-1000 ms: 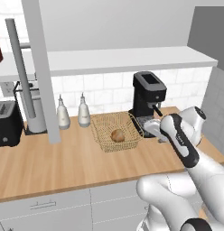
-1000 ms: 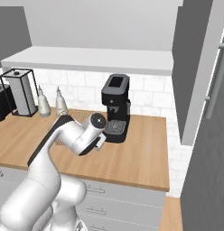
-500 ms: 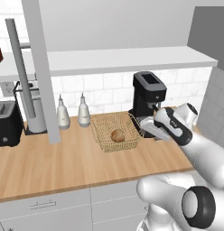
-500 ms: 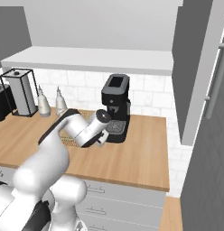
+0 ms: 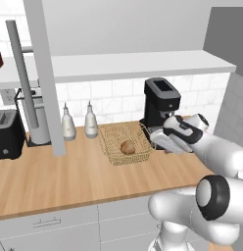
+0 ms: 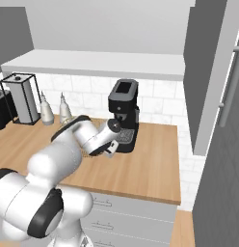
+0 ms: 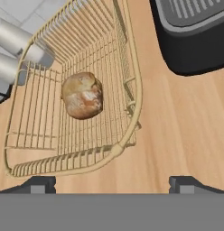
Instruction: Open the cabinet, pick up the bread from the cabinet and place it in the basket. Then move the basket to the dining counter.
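While the small round golden-brown bread bun [image 7: 82,95] is lying inside the shallow tan wire-mesh basket [image 7: 132,90], the released, wide-spread two-finger gripper [image 7: 112,184] is hovering at its five o'clock, risking nudging the black coffee machine [image 5: 161,103] when grabbing the rim.

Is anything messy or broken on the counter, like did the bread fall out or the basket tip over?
Nothing stands out. The bread lies inside the basket, which sits flat on the wooden worktop beside the coffee machine. The two bottles stand upright. The open gripper hovers by the basket's rim, touching nothing.
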Tool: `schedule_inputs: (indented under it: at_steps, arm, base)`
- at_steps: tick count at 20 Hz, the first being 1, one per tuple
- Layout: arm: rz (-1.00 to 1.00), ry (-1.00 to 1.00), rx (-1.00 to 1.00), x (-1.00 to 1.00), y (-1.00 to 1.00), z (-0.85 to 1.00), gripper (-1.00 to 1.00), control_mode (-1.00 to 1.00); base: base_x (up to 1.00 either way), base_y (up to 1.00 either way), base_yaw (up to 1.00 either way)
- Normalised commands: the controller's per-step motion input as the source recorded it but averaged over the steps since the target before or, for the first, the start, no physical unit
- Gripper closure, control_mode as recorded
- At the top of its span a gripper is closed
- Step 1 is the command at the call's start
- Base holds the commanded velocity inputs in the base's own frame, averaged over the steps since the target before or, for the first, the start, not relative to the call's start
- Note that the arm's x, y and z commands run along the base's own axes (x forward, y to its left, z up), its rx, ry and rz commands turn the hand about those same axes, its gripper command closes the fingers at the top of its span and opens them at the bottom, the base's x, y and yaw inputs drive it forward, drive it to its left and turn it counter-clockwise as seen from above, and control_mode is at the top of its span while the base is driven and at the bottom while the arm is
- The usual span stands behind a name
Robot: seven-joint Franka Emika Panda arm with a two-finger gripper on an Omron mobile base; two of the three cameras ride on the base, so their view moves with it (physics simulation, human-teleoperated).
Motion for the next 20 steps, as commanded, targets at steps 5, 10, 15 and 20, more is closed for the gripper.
schedule_inputs:
  at_steps: [5, 10, 15, 20]
  arm:
    - [0.03, 0.00, 0.00, 0.18, 0.00, -0.23, -1.00, -1.00]
    - [0.01, 0.00, 0.00, 0.12, 0.00, -0.17, -1.00, -1.00]
    - [0.00, 0.00, 0.00, 0.09, 0.04, -0.10, -1.00, -1.00]
    - [0.00, 0.00, 0.00, 0.02, 0.18, -0.02, -1.00, -1.00]
  base:
    - [0.00, 0.00, 0.00]
    - [0.00, 0.00, 0.00]
    - [0.00, 0.00, 0.00]
    - [0.00, 0.00, 0.00]
